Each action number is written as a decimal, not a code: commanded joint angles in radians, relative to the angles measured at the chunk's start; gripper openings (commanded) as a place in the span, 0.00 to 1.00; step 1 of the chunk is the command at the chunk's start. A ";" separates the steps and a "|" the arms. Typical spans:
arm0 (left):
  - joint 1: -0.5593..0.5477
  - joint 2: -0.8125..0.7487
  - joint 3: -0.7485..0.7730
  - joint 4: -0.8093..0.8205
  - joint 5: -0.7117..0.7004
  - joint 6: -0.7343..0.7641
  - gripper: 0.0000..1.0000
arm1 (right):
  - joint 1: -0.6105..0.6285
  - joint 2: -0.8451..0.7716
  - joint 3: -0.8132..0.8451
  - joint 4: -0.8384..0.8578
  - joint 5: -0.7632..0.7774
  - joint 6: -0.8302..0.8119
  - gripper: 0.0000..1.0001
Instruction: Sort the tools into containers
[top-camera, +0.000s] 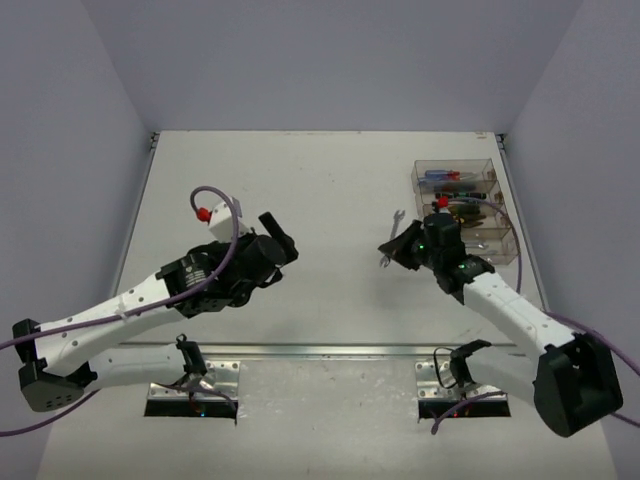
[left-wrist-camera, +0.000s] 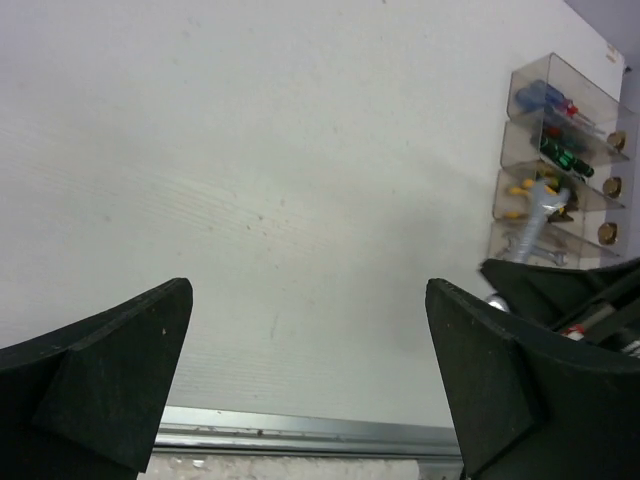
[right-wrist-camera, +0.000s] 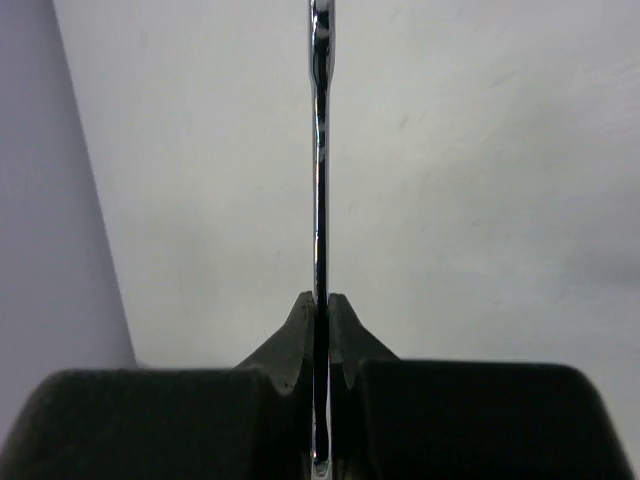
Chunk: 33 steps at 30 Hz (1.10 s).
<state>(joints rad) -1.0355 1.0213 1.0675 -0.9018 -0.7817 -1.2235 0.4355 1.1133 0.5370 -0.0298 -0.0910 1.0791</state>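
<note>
One silver wrench (right-wrist-camera: 320, 150) sits pinched edge-on between the pads of the right tool (right-wrist-camera: 318, 305), just left of the containers (top-camera: 460, 166) standing along the right edge of the worktop (top-camera: 300, 170). Nearer the left edge, the left tool (left-wrist-camera: 308, 300) gapes wide, holding nothing.

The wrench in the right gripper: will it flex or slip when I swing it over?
Probably stiff: the wrench stands dead straight out of the right gripper. Its polished metal looks slick and it's pinched near one end, so it may pivot if swung fast.
</note>
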 joint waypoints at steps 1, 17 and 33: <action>-0.003 -0.066 0.034 -0.195 -0.204 0.154 1.00 | -0.268 -0.025 0.140 -0.256 0.085 0.056 0.00; 0.009 -0.098 -0.018 -0.280 -0.208 0.227 1.00 | -0.517 0.294 0.577 -0.800 0.456 0.328 0.00; 0.008 -0.155 -0.089 -0.212 -0.209 0.257 1.00 | -0.532 0.525 0.622 -0.809 0.433 0.341 0.00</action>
<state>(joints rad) -1.0328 0.8885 0.9798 -1.1502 -0.9798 -0.9902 -0.0902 1.6038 1.0965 -0.8230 0.3102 1.3996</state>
